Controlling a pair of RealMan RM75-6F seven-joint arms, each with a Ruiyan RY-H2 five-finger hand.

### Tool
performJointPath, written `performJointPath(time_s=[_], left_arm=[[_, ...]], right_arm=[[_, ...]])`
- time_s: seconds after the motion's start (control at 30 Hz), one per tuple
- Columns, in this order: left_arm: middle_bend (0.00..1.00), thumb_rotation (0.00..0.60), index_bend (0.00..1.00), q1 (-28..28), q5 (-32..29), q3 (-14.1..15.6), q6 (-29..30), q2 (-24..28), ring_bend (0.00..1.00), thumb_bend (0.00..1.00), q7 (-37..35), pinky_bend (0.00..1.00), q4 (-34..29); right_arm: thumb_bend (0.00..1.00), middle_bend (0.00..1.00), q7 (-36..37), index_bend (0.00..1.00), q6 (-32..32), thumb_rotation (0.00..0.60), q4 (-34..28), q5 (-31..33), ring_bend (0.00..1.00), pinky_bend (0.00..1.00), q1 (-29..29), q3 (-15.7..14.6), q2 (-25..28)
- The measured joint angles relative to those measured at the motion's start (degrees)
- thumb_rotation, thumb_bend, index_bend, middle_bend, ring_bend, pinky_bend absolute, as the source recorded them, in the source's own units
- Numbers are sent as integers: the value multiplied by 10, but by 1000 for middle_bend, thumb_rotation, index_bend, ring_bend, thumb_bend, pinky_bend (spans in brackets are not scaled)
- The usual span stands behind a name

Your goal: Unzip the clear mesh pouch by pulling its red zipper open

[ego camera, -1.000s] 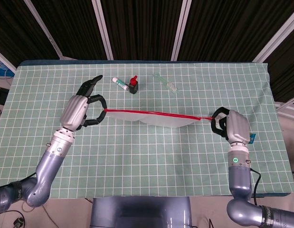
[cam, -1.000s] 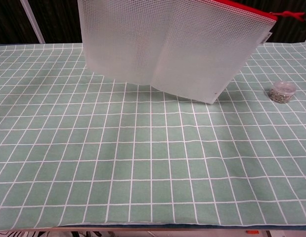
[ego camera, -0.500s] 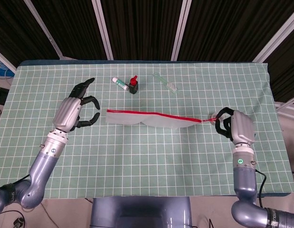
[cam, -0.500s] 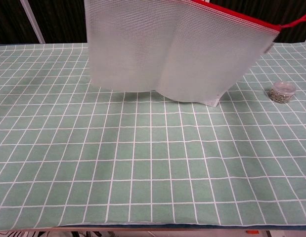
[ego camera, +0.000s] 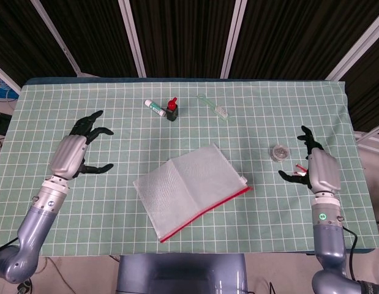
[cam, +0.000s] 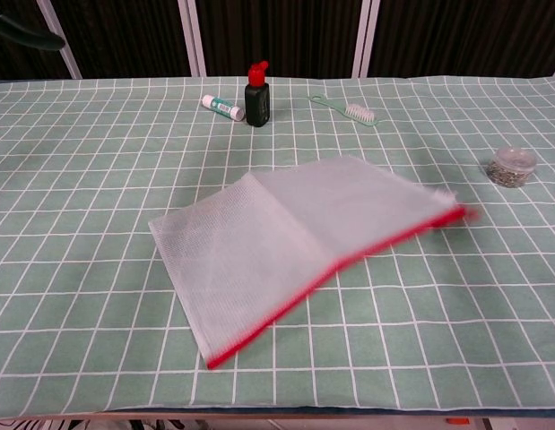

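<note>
Mesh pouch lies flat on the green grid cloth, roughly mid-table toward the near edge, rotated diagonally. Red zipper runs along its near-right edge; in the chest view that end is motion-blurred, so can't tell whether the zipper is open or closed. There is a crease down the middle of the pouch.

Neither hand touches it. Left hand hovers well to the left of the pouch, fingers spread, nothing in it. Right hand is off to the right, fingers also apart, nothing held (a small red bit shows by its fingers, too small to identify).

Small clear round container sits just left of the right hand, well apart from the pouch. At the far side: black bottle with red cap, a white tube just beside it, and a clear-handled brush to the right.
</note>
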Motion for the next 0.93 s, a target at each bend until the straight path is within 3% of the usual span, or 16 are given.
performJointPath(time_s=[0.3, 0.57, 0.73, 0.93], left_arm=[[0, 600, 126, 85, 82, 72, 56, 45, 0, 88, -11, 0, 5], [0, 600, 1, 181, 149, 143, 133, 57, 0, 0, -4, 0, 85], [0, 600, 0, 221, 162, 162, 161, 53, 0, 0, -25, 0, 140], [0, 600, 0, 256, 188, 168, 208, 29, 0, 0, -51, 0, 207]], right_arm=[[118, 43, 29, 0, -2, 600, 8, -130, 70, 281, -63, -82, 40], [95, 0, 62, 0, 33, 600, 97, -283, 0, 246, -136, -165, 53], [79, 0, 112, 0, 68, 600, 178, -346, 0, 245, -185, -201, 47], [68, 0, 175, 0, 89, 600, 242, -368, 0, 244, -226, -216, 37]])
